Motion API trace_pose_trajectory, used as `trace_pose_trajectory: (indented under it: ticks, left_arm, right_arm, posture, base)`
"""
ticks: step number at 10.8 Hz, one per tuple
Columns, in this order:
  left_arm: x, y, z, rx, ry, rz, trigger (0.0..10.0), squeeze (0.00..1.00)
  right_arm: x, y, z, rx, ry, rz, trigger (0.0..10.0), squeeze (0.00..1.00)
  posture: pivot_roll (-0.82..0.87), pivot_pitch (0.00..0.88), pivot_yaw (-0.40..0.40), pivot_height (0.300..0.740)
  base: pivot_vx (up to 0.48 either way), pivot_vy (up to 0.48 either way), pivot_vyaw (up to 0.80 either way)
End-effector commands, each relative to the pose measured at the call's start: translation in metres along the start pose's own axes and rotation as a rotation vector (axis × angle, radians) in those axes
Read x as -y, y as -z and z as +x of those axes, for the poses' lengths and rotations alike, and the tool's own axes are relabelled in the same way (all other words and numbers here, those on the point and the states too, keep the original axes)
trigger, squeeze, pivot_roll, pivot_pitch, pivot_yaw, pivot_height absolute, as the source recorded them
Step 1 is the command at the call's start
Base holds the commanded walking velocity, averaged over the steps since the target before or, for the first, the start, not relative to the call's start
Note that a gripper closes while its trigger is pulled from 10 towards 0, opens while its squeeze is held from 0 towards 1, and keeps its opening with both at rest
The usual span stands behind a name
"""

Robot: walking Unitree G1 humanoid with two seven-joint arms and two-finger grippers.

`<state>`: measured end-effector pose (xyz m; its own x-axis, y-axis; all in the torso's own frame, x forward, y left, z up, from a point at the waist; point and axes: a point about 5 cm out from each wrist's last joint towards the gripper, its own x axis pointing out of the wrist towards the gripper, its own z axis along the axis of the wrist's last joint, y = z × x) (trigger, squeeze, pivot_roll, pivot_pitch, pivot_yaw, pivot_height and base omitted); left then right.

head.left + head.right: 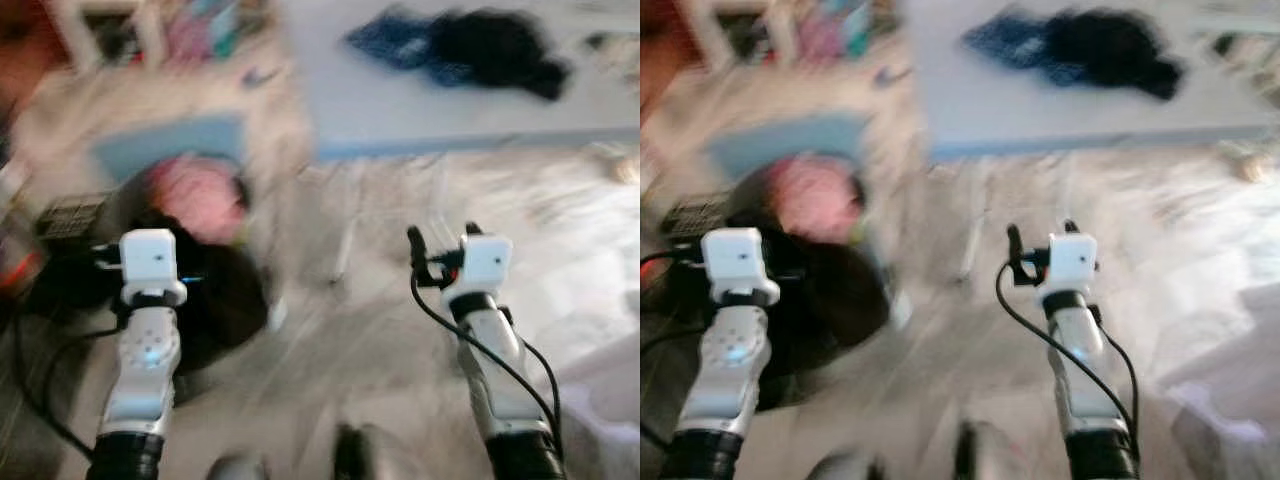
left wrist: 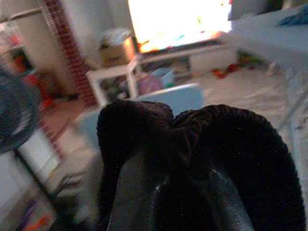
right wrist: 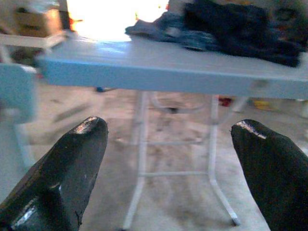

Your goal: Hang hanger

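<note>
The eye views are blurred by motion. My left gripper (image 2: 175, 159) is wrapped in a dark ribbed garment (image 2: 202, 139), which bunches over its fingertips and hides them; it looks shut on the cloth. In the left eye view that black garment (image 1: 220, 295) hangs just right of the left arm. My right gripper (image 3: 168, 127) stands open and empty, pointing at a light blue table (image 3: 159, 72). It is also in the left eye view as the right gripper (image 1: 443, 238), short of the table (image 1: 450, 110). I cannot make out a hanger.
A black garment (image 1: 495, 45) and a blue one (image 1: 395, 35) lie on the table. A pink bundle (image 1: 195, 195) sits in a dark basket on the left. Behind it are a pale blue panel (image 1: 170, 145) and cluttered white shelves (image 1: 150, 30). Pale floor lies between the arms.
</note>
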<state>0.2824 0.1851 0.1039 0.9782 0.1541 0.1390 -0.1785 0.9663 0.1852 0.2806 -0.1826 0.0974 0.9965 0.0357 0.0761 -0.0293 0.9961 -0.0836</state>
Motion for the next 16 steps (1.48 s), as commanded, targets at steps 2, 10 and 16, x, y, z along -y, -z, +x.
trace_pose_trajectory:
  ticks: [2,10,16]
  left_arm:
    - [0.006,0.006,0.001,-0.007,0.043,-0.001,10.0,0.0]
    - [0.003,0.019,-0.032,-0.017,0.047,0.046,10.0,0.0]
    - [0.029,0.007,-0.026,0.01,0.085,-0.028,10.0,0.0]
  right_arm:
    - [0.006,0.007,0.0,-0.014,0.064,-0.049,10.0,0.0]
    - [0.029,0.028,-0.018,-0.075,0.223,-0.069,10.0,0.0]
    - [0.016,0.007,0.003,0.002,0.122,-0.104,10.0,0.0]
  posture:
    - [0.03,0.059,-0.021,0.74]
    - [0.05,0.077,-0.032,0.74]
    - [0.02,0.106,-0.055,0.74]
  base:
    - [0.204,0.0,0.0]
    - [0.0,0.0,0.0]
    - [0.0,-0.307,0.0]
